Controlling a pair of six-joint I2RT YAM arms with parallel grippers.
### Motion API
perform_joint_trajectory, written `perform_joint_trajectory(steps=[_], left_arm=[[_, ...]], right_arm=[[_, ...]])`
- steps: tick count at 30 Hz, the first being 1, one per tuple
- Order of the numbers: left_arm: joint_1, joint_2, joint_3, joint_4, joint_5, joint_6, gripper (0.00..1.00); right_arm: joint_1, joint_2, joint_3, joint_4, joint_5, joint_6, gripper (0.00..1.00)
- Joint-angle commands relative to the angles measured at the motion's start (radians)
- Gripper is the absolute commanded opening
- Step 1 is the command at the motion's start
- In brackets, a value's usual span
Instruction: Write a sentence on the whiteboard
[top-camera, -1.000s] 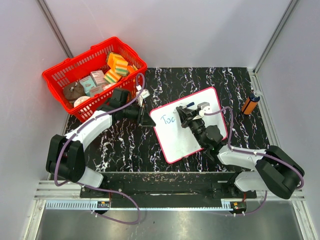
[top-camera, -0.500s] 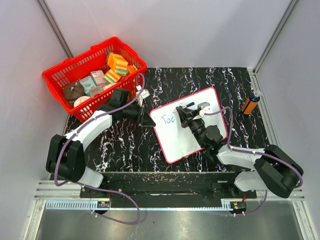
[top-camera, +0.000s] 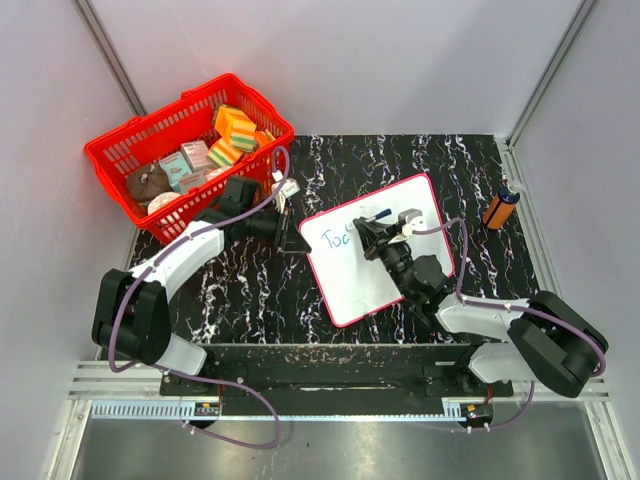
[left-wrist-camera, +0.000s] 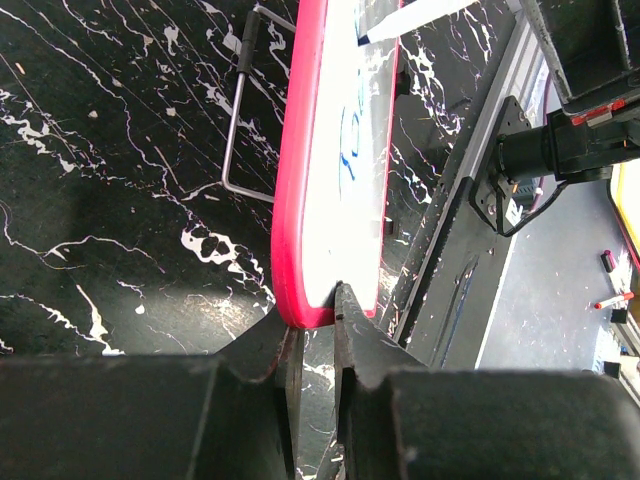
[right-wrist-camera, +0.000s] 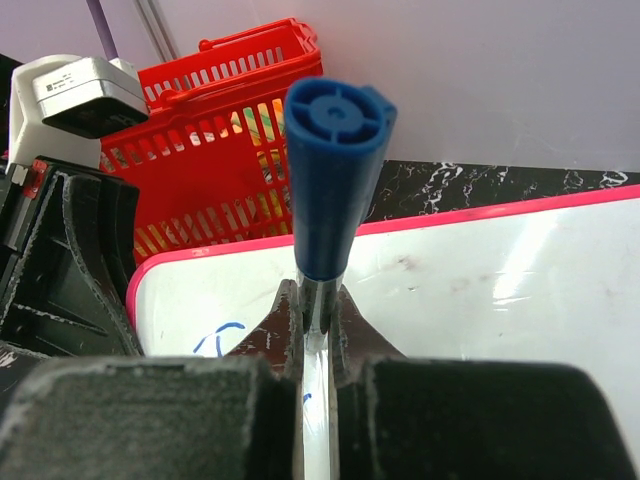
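The whiteboard (top-camera: 372, 290), white with a red-pink rim, lies tilted on the black marbled table. Blue letters of the sentence (top-camera: 338, 238) sit near its upper left corner and read roughly "Toc". My right gripper (top-camera: 362, 232) hovers over the board just right of the letters, shut on a blue-capped marker (right-wrist-camera: 333, 170) whose tip (left-wrist-camera: 400, 20) rests on the board. My left gripper (left-wrist-camera: 316, 322) is shut on the board's left corner, its jaws pinching the red rim (left-wrist-camera: 298, 180). The writing (left-wrist-camera: 350, 150) also shows in the left wrist view.
A red basket (top-camera: 185, 155) with sponges and small boxes stands at the back left, close behind the left arm. An orange cylinder (top-camera: 500, 208) lies right of the board near the wall. A thin wire frame (left-wrist-camera: 240, 130) stands behind the tilted board.
My right gripper has shifted slightly right and nearer over the board with the marker, and the blue writing has grown by a small stroke. The left arm has not moved.
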Motion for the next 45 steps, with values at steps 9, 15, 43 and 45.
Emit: perform_joint_trajectory(steps=[9,15,43,45], left_arm=[[-0.06,0.029,-0.037,-0.132,-0.067,0.183,0.0],[-0.06,0.027,-0.037,-0.132,-0.069,0.185,0.0],[-0.063,0.032,-0.037,-0.132,-0.073,0.185,0.0],[-0.063,0.033,-0.037,-0.132,-0.073,0.186,0.0]], right_arm=[[-0.008,-0.027,-0.043,0.001,-0.024,0.02,0.0],[-0.009,-0.037,-0.064,-0.004,-0.032,0.031,0.0],[-0.008,-0.158,-0.07,-0.042,-0.033,0.03,0.0],[-0.009,-0.186,-0.066,-0.048,-0.03,0.031,0.0]])
